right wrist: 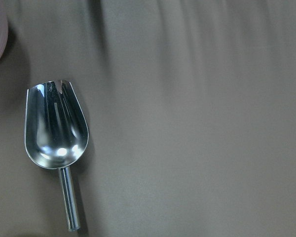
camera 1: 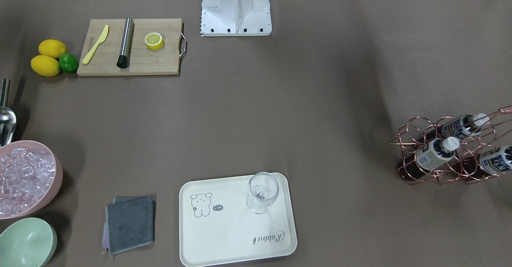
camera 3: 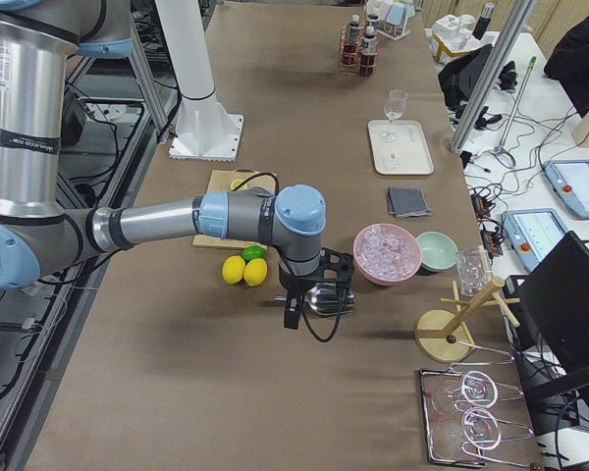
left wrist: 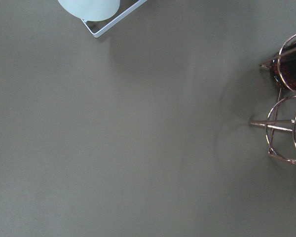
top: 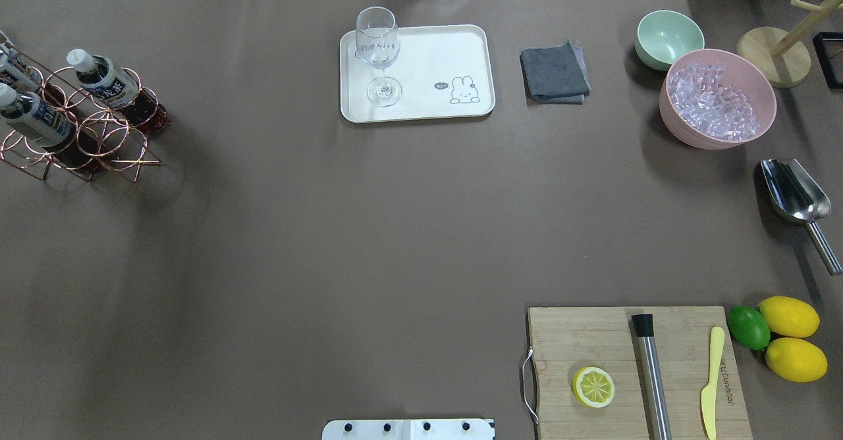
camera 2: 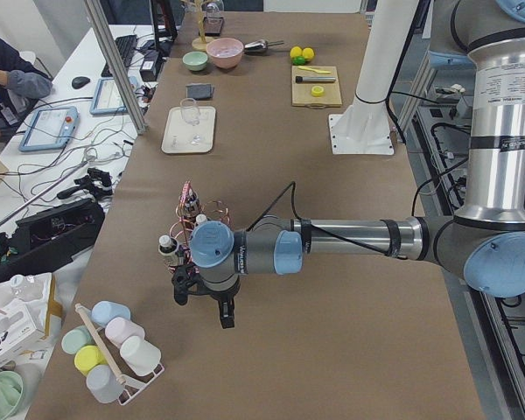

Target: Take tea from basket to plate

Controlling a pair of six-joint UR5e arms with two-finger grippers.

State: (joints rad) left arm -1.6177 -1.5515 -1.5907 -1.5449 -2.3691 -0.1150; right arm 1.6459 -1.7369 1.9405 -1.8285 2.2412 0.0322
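Observation:
Three tea bottles stand in a copper wire basket (camera 1: pixel 440 176) at the table's end on my left: one in front (camera 1: pixel 434 155), one behind it (camera 1: pixel 464 126), one at the edge (camera 1: pixel 496 161). The overhead view shows the basket (top: pixel 115 147) and a bottle (top: pixel 105 84). The cream plate (camera 1: pixel 232 235) (top: pixel 428 51) carries a wine glass (camera 1: pixel 262 193). My left gripper (camera 2: pixel 206 302) hangs over bare table just beside the basket (camera 2: pixel 192 214); it is open. My right gripper (camera 3: pixel 316 306) hangs above a metal scoop (right wrist: pixel 54 123); it is open.
A cutting board (top: pixel 632 374) holds a half lemon, a steel muddler and a yellow knife, with two lemons and a lime (top: pixel 747 327) beside it. A pink ice bowl (top: pixel 718 97), a green bowl (top: pixel 668 38) and a grey cloth (top: pixel 554 74) stand near the plate. A cup rack (camera 2: pixel 114 350) is past the basket.

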